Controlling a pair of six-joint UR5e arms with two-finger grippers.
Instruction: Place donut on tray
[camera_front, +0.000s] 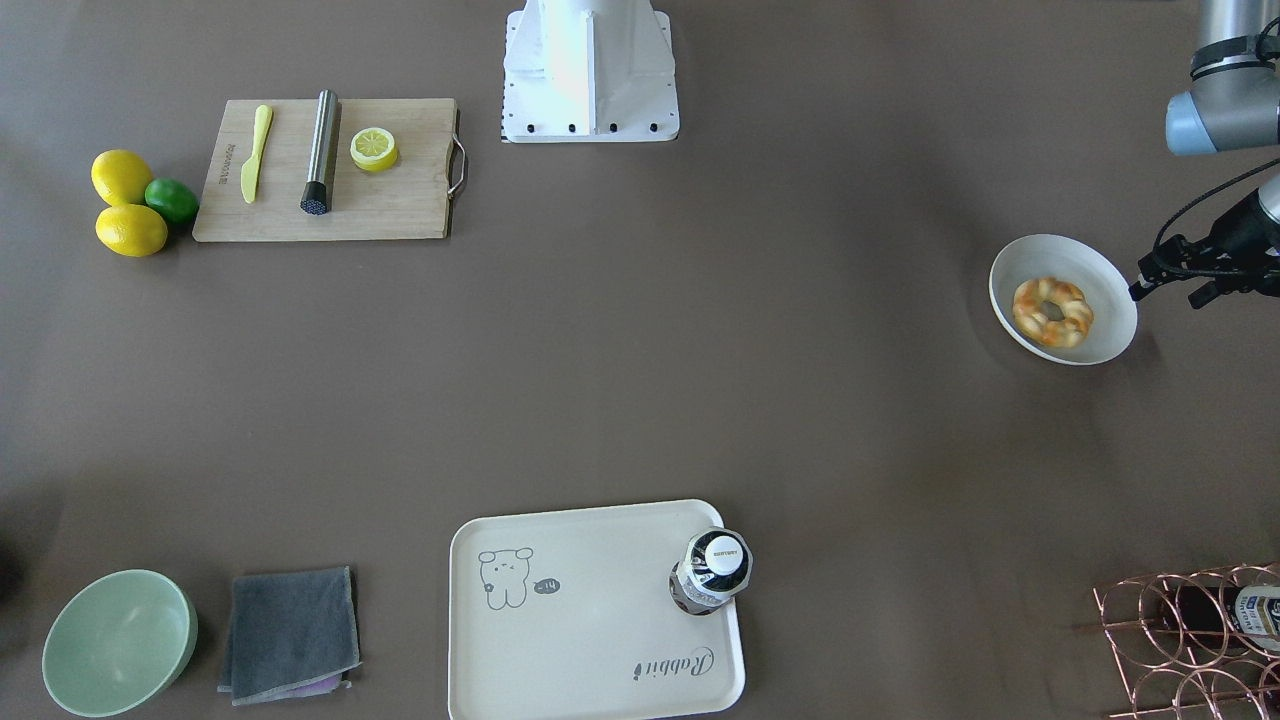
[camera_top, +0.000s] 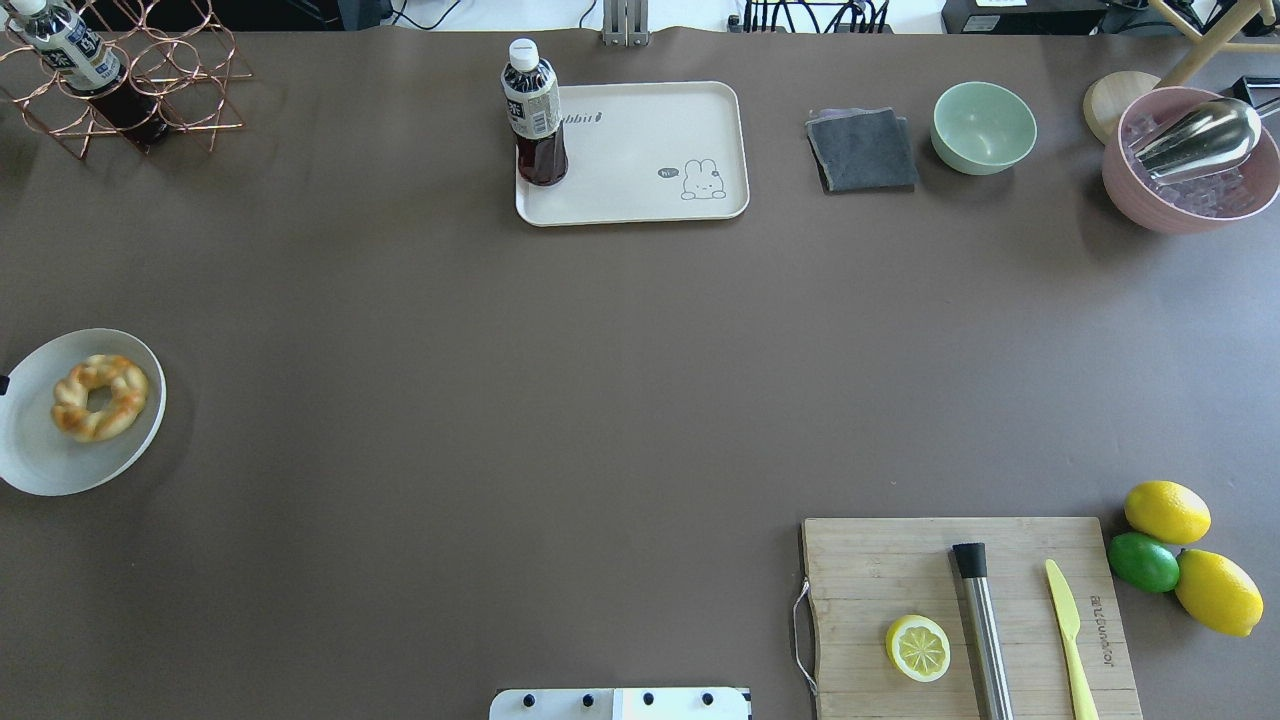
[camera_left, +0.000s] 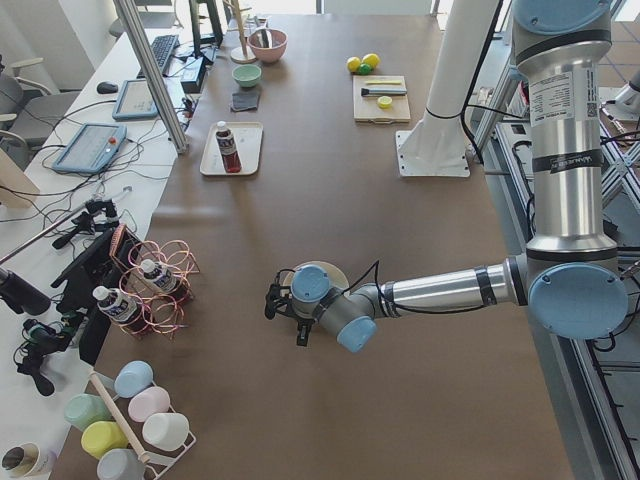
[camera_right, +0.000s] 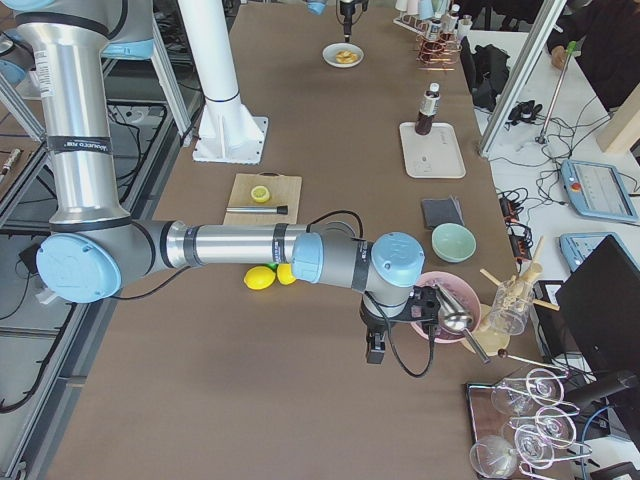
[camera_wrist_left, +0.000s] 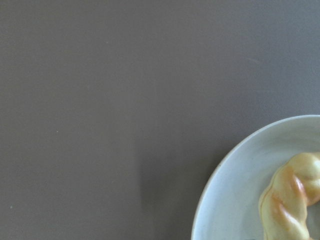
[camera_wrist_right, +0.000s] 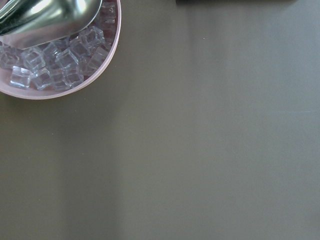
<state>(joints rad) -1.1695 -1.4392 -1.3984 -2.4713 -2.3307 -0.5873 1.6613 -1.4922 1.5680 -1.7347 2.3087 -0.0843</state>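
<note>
While it is lying flat in a round white plate (camera_front: 1030, 262), the donut (camera_front: 1052, 312) is showing a twisted golden-yellow ring with orange-brown glazed patches and an open centre hole. It is sitting just beside the left gripper (camera_front: 1168, 285), on the side of its fingers toward the table's middle, and apart from them. Those fingers are spread wide.

The cream-white tray (camera_front: 560, 660) is resting well away from those fingers, at the table's edge opposite the robot, and is carrying an upright dark bottle (camera_front: 712, 570) in one corner. A plain brown matte covering is stretching over the whole table (camera_front: 640, 380).

The right gripper (camera_right: 375, 345) is hanging at the other end of the table, its fingers just beside a pink bowl (camera_right: 432, 300) of ice cubes holding a metal scoop (camera_right: 455, 318). Those fingers are spread wide too. Desks with control tablets (camera_left: 95, 148) are lining the operators' side.
</note>
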